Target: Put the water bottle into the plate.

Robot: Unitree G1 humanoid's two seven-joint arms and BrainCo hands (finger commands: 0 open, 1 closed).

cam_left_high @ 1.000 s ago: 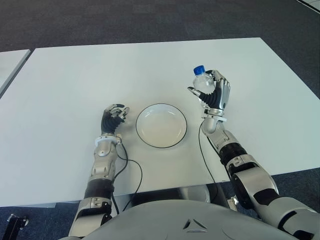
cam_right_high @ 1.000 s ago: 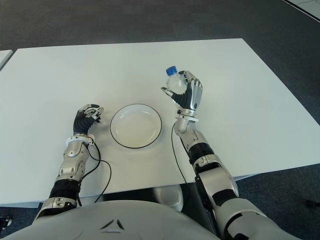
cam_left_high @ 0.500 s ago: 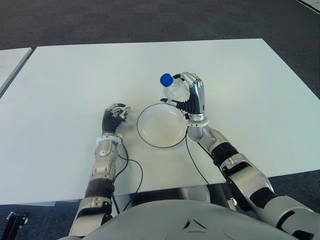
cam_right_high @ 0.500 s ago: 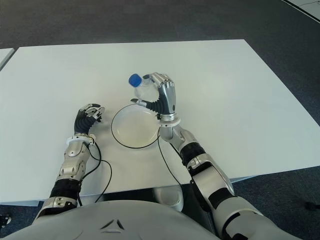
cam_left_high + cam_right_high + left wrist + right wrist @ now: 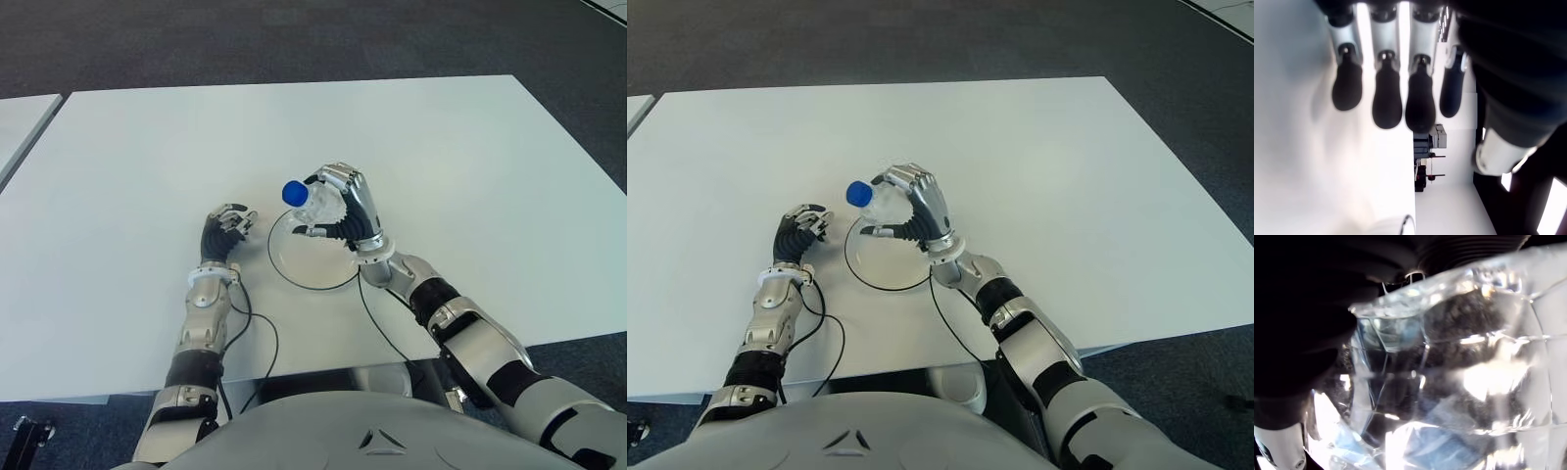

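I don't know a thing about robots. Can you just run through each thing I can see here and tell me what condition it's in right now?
Water bottle: held in the air over the plate, tilted, blue cap on and pointing to the robot's left.
Plate: on the table, nothing in it.
Right hand: fingers wrapped around the bottle.
Left hand: fingers curled, holding nothing, left of the plate.
Table: white.

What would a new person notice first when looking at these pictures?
First comes the right hand, its fingers closed around a clear water bottle with a blue cap, held tilted over the white plate near the middle of the white table. The cap points toward the robot's left. The left hand shows just left of the plate and holds nothing.
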